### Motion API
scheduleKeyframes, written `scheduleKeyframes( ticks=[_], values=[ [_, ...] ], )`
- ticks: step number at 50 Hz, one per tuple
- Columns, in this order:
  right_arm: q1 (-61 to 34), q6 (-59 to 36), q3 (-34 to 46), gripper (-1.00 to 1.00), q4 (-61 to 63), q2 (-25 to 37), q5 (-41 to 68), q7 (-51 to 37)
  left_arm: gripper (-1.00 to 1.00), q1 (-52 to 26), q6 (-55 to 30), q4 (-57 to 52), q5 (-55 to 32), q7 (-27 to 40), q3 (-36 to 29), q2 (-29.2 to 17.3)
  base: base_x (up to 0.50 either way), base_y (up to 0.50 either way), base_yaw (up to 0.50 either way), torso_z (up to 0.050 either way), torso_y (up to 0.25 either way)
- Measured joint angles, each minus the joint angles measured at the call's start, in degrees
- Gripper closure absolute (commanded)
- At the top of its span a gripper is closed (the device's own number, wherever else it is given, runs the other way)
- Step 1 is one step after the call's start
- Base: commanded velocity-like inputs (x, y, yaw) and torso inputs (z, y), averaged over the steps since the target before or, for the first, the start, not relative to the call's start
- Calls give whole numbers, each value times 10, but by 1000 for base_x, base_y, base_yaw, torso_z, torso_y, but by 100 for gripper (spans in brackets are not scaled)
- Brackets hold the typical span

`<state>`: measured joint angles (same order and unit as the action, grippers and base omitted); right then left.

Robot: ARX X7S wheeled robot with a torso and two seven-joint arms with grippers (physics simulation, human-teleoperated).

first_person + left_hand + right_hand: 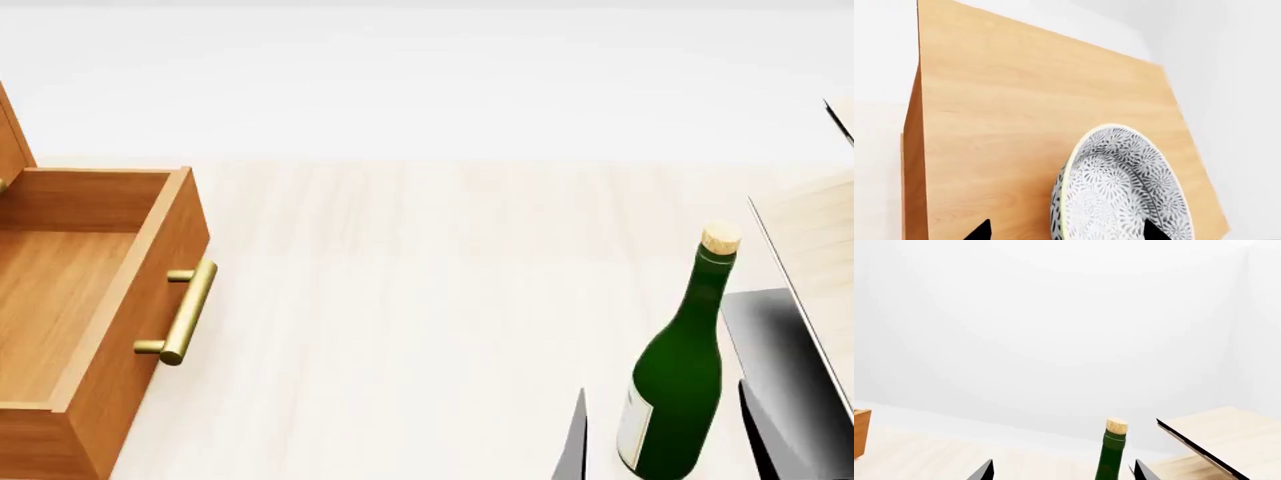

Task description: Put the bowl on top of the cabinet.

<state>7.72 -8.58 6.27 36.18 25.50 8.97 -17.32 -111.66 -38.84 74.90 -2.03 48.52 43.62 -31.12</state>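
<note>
Over the cabinet (1041, 125), as my left wrist view shows it, the bowl (1121, 185) sits between my left gripper (1067, 231)'s two dark fingertips, seen against the broad orange-brown wooden surface. One tip overlaps the bowl's patterned wall, the other stands apart on the wood; whether the fingers actually clamp the bowl I cannot tell. My judgement is that the placing step is in hand: I would bring the foot flat onto the wood, well inside the edges, before letting go, then lift straight clear. My right gripper (1064, 471) holds nothing, its tips spread wide, with the green bottle (678, 375) standing just ahead of them. An open drawer (94, 300) with a brass handle (184, 312) shows in the head view.
</note>
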Motion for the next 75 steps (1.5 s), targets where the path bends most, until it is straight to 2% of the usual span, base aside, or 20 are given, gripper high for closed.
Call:
scheduleKeyframes(
  ticks=[4, 9, 26, 31, 35, 40, 45, 57, 66, 75],
  values=[
    [1, 1, 0, -100, 0, 0, 0, 0, -100, -2, -5, -11, 4, -3, -2, 7, 0, 0, 0, 0, 0],
    [2, 4, 0, -100, -1, 1, 1, -1, -100, 26, -55, -110, 1, -7, 4, 37, 0, 0, 0, 0, 0],
    [5, 10, -9, -100, 4, 2, 3, -9, -100, 193, -334, -645, -62, -71, 7, 159, 0, 0, 0, 0, 0],
    [6, 12, -20, -100, 13, 2, 3, -17, -100, 266, -381, -797, -97, -110, -4, 185, 0, 0, 0, 0, 0],
    [6, 13, -32, -100, 22, 2, 3, -25, -100, 340, -387, -910, -124, -147, -12, 208, 0, 0, 0, 0, 0],
    [8, 20, -47, -100, 31, 2, 0, -37, -100, 456, -326, -1035, -145, -195, -26, 240, 0, 0, 0, 0, 0],
    [12, 31, -60, -100, 37, 0, -4, -47, -100, 595, -193, -1114, -164, -215, -51, 267, 0, 0, 0, 0, 0],
    [38, 113, -94, -100, 43, -14, -23, -72, -100, 908, 291, -1137, -145, -228, -170, 294, 0, 0, 0, 0, 0],
    [69, 195, -122, -100, 51, -27, -48, -91, -100, 1041, 540, -1129, -139, -218, -224, 296, 0, 0, 0, 0, 0],
    [91, 256, -139, -100, 54, -35, -65, -103, -100, 1105, 669, -1126, -138, -203, -252, 290, 0, 0, 0, 0, 0]
  ],
)
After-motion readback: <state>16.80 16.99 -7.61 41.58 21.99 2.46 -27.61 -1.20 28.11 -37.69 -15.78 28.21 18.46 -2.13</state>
